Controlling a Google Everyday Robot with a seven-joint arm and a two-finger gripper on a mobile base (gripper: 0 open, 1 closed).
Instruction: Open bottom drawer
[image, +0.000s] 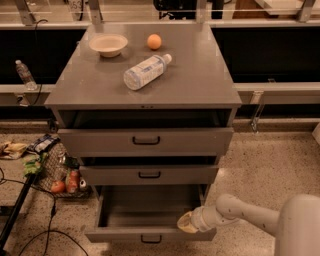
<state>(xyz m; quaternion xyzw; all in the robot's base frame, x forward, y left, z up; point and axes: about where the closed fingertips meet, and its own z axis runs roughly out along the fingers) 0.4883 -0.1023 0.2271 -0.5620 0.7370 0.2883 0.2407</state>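
The grey metal cabinet (145, 82) has three drawers. The bottom drawer (125, 233) stands pulled far out, its plain grey interior bare, its small black bar handle (151, 239) at the frame's lower edge. The middle drawer (149, 174) and the tall top drawer (146, 140) stand out a little. My gripper (186, 223) reaches in from the right on a white arm (240, 214) and sits at the right end of the bottom drawer's front rim, touching or just above it.
On the cabinet top lie a clear plastic bottle (145, 71), a white bowl (108, 44) and an orange (154, 41). A wire basket of snacks (56, 170) and black cables (35, 225) are on the floor left. A bottle (24, 74) stands at far left.
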